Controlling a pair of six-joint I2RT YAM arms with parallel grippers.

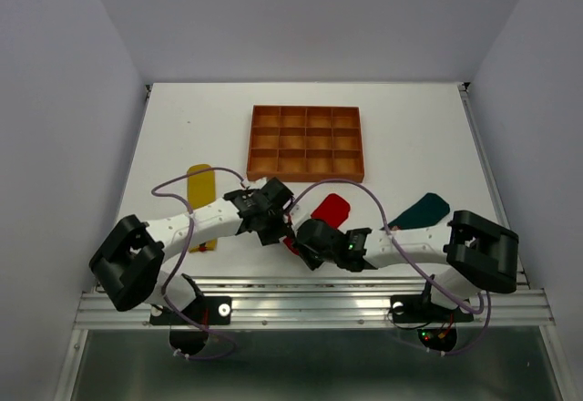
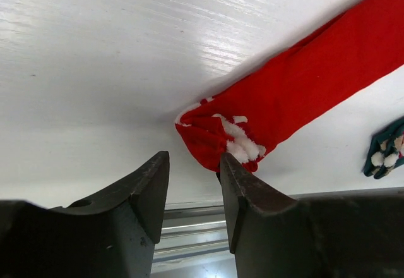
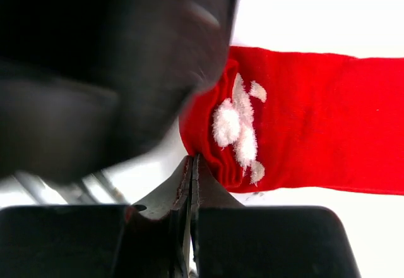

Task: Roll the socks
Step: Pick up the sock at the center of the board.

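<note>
Nearest, the right hand [image 3: 191, 162] is closed tight, its tips pressed against the bunched near end of the red sock [image 3: 303, 139] — whether a fold of cloth is caught between them I cannot tell. The left hand [image 2: 194, 164] stands open just beside that same end, with nothing between its fingers. The sock lies flat on the counter [image 1: 410, 128], running away to the right, only its near end turned over. It looks light, soft and limp, so a roll would likely spring loose unless pinched across the fold itself while the other hand pins the flat part. The two hands crowd one another here — little room. Farther out lie the teal sock [image 1: 421, 211] on the right and the yellow sock [image 1: 200, 187] on the left, both flat and well apart. Farthest, the orange tray [image 1: 253, 141] sits away from the work.
</note>
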